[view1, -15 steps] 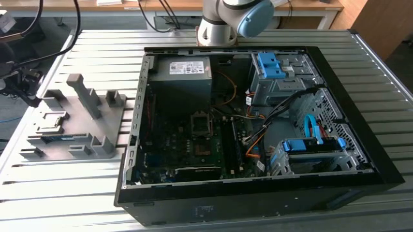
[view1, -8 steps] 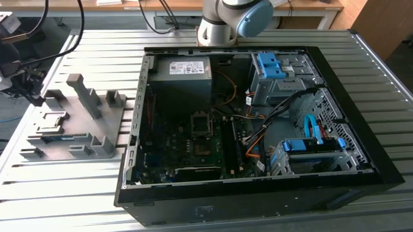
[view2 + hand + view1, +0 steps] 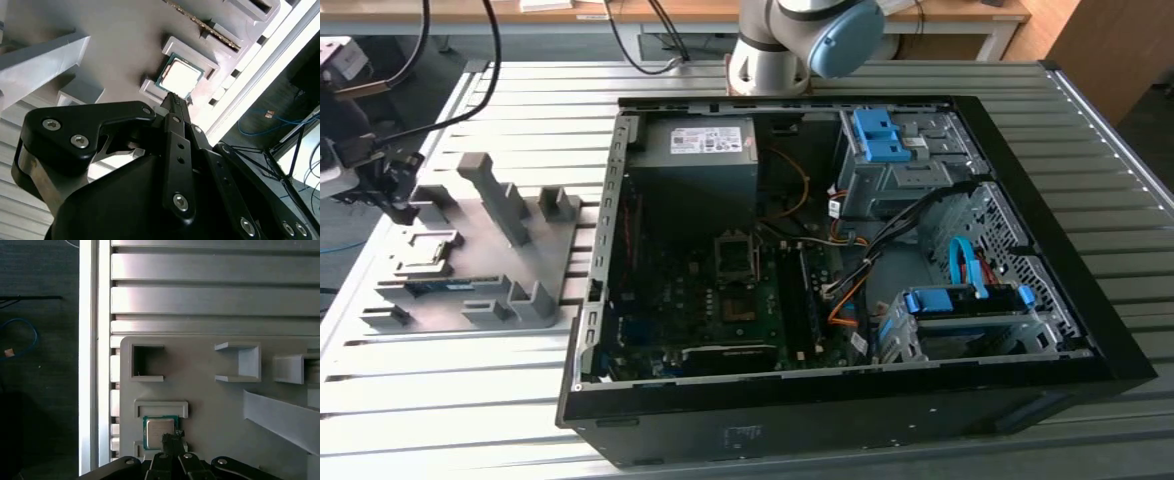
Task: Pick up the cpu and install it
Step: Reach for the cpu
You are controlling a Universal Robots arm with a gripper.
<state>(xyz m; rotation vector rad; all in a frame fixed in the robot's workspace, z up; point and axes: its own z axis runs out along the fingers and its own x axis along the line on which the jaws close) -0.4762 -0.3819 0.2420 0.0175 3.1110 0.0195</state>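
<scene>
The small square cpu point(image 3: 159, 430), silver metal lid on a green board, lies flat in a shallow recess near one edge of the grey moulded plastic holder point(image 3: 215, 405). The black gripper point(image 3: 172, 439) hovers over that recess, its fingers drawn together into one narrow tip and holding nothing. The chip looks light, stiff and delicate on its underside, so it is probably best taken by two opposite board edges and kept level. The recess walls hide part of those edges, and the fingers cover one corner. I cannot tell whether the tip touches the lid.
</scene>
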